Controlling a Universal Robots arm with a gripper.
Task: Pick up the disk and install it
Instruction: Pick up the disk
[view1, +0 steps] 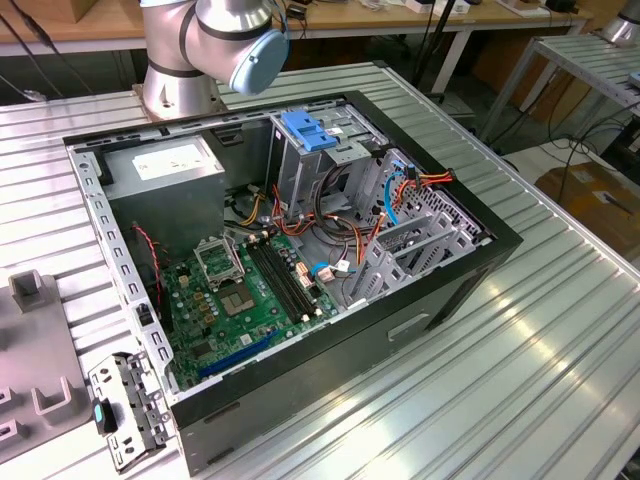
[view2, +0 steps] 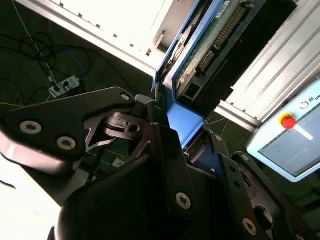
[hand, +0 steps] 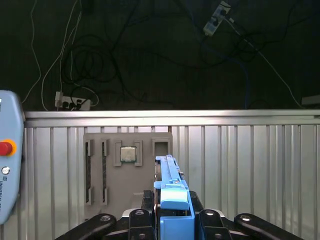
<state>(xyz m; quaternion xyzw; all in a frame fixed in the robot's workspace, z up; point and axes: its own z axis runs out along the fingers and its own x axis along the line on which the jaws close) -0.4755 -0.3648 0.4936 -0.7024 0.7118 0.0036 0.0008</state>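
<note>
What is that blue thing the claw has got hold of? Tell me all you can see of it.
It is the disk, a flat rectangular drive: dark body, green circuit board with connector pins on one face, in a blue plastic carrier. The gripper is shut on its blue end tab, so it juts out from it. In the first wrist view it shows edge-on, the ribbed metal table behind it.

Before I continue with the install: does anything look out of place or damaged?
Nothing looks damaged. The gripper is shut on the blue-framed rectangular disk by its end tab. In the open black computer case, loose orange and red cables sprawl beside the metal drive cage, somewhat untidy.
</note>
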